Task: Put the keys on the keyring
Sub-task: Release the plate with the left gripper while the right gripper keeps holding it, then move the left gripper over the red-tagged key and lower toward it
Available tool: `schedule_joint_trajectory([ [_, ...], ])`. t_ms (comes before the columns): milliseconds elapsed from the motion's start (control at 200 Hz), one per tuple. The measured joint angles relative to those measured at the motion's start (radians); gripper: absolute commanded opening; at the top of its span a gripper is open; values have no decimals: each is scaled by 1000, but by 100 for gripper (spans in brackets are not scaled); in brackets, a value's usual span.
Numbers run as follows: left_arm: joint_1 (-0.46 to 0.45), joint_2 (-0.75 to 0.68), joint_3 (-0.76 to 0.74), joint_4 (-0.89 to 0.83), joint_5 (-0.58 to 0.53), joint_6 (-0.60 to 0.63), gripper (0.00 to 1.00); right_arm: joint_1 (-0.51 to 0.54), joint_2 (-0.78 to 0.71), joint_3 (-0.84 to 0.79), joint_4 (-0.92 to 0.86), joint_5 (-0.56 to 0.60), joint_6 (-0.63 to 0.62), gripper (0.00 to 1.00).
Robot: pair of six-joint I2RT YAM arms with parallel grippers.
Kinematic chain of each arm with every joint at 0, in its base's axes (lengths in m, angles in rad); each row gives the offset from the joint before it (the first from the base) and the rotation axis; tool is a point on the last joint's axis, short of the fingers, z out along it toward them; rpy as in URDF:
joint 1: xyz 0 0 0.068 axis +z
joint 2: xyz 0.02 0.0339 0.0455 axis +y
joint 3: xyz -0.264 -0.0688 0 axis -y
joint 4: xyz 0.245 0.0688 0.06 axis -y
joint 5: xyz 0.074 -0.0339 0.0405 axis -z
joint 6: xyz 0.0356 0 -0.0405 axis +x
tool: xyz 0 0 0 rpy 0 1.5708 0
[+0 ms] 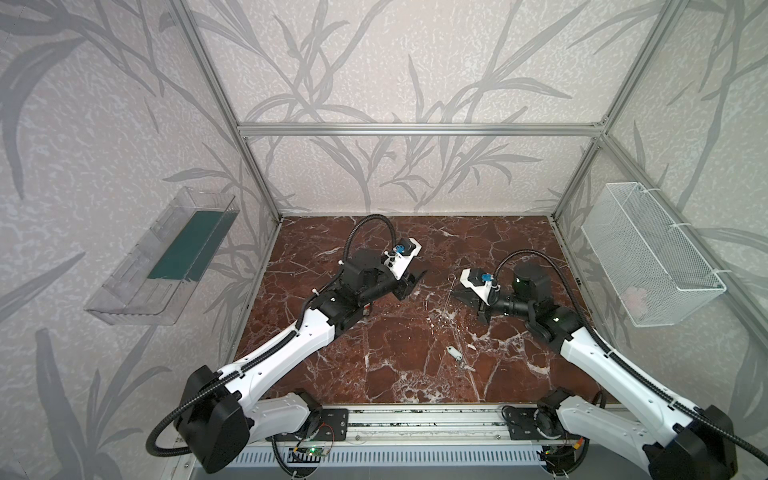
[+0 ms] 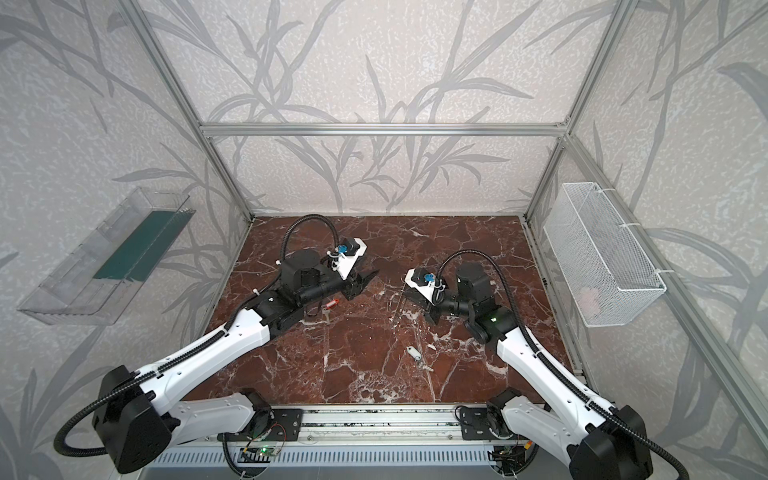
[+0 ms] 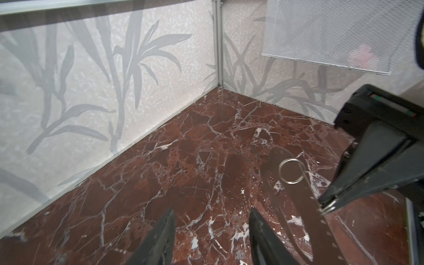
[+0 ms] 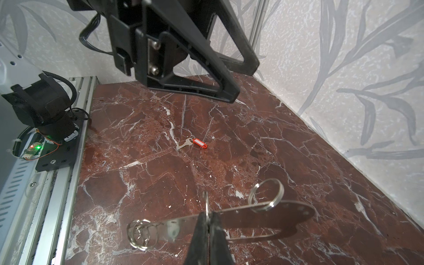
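Two claws, one load between them. The right claw (image 4: 208, 220) was clamped shut on the keyring (image 4: 263, 214), biting near the middle of the grey plate's long edge, where a thin ring stood up between the jaws. Whether the pads had the plate itself or only that ring could not be told. The plate hung above the table (image 4: 298, 146), with split rings (image 4: 266, 195) dangling at either end.

In a top view, the left claw (image 1: 415, 278) stood at about nine o'clock from the right one, jaws apart and holding nothing. The red-tagged key (image 2: 332, 304) lay flat at about eight o'clock from the left claw, partly under that arm. The white-tagged key (image 1: 455, 354) lay at six o'clock from the right claw, well apart from it.

Several risks followed, as I judged them. With so narrow a bite, the plate could swing or slip once a key was pushed against a ring. If only the thin ring was pinched, the plate would pivot freely. Both keys were small and flat on hard marble, so closing jaws might skid them away. The split rings also looked tightly wound, and forcing one open could wrench the keyring out of the right claw's grip.
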Motion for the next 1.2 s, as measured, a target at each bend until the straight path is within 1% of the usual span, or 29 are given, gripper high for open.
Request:
schedule_joint_trajectory([
  [140, 69, -18, -49, -35, -64, -16, 54, 0, 2, -9, 0, 0, -11, 0],
  [320, 208, -18, -92, -79, -82, -75, 55, 0, 7, -27, 3, 0, -18, 0],
  [445, 268, -3, -95, -88, -75, -129, 55, 0, 11, -48, 7, -1, -18, 0],
  [765, 315, 71, -117, -75, -40, -214, 55, 0, 16, -68, 17, -1, -23, 0],
  [985, 319, 119, -117, -74, -41, -209, 56, 0, 49, -68, 25, -2, -34, 0],
  [1199, 319, 129, -119, -65, -48, -163, 59, 0, 63, -68, 26, -4, -38, 0],
])
